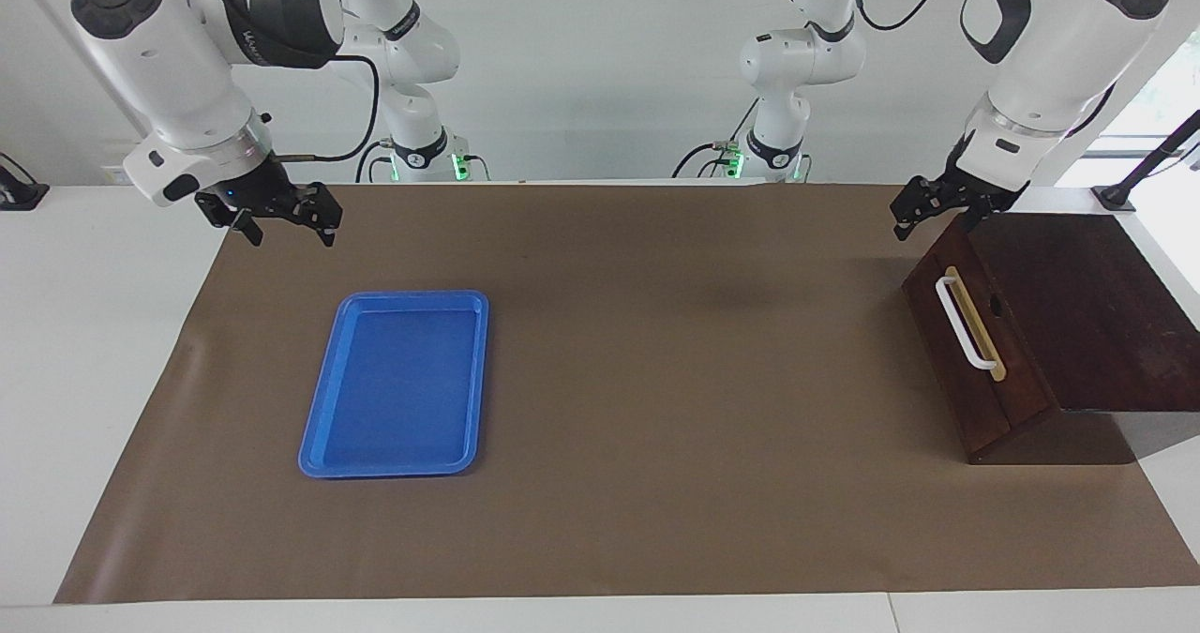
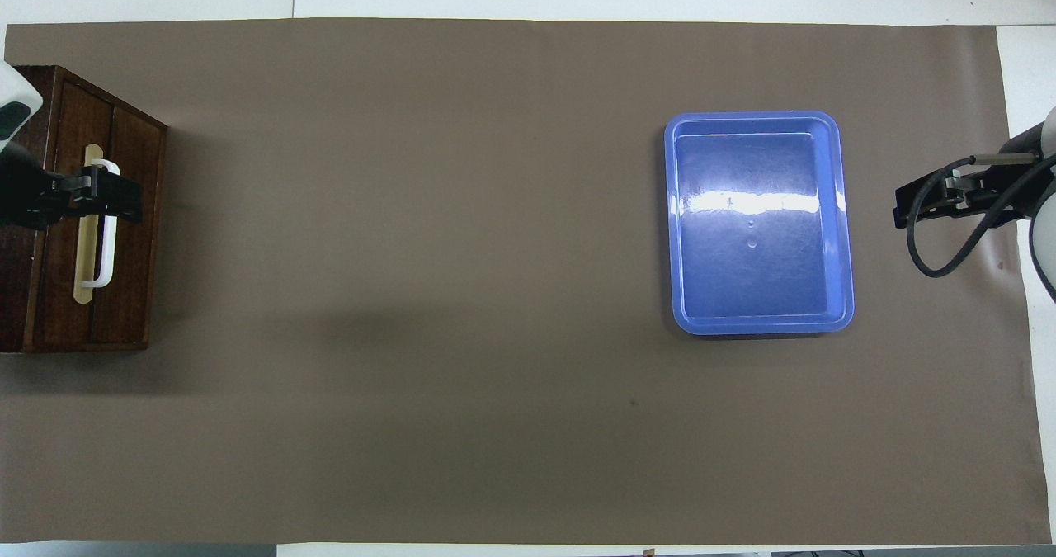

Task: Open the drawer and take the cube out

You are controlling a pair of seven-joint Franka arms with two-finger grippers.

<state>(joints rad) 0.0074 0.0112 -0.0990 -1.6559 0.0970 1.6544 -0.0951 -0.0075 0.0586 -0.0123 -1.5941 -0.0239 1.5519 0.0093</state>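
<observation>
The drawer (image 1: 952, 352) is a dark brown wooden box at the left arm's end of the table, shut, with a white bar handle (image 1: 966, 324) on a tan strip. The cube is hidden. My left gripper (image 1: 928, 216) hangs open in the air by the box's upper corner, clear of the wood. In the overhead view the left gripper (image 2: 124, 202) covers part of the handle (image 2: 106, 247) on the drawer (image 2: 132, 293). My right gripper (image 1: 292, 230) waits open above the mat's edge at the right arm's end, also seen as the right gripper (image 2: 901, 209).
A flat blue tray (image 1: 394, 297) lies empty on the brown mat toward the right arm's end, with its rim (image 2: 751, 116) showing from above. Brown mat (image 1: 656, 380) covers the table between tray and drawer.
</observation>
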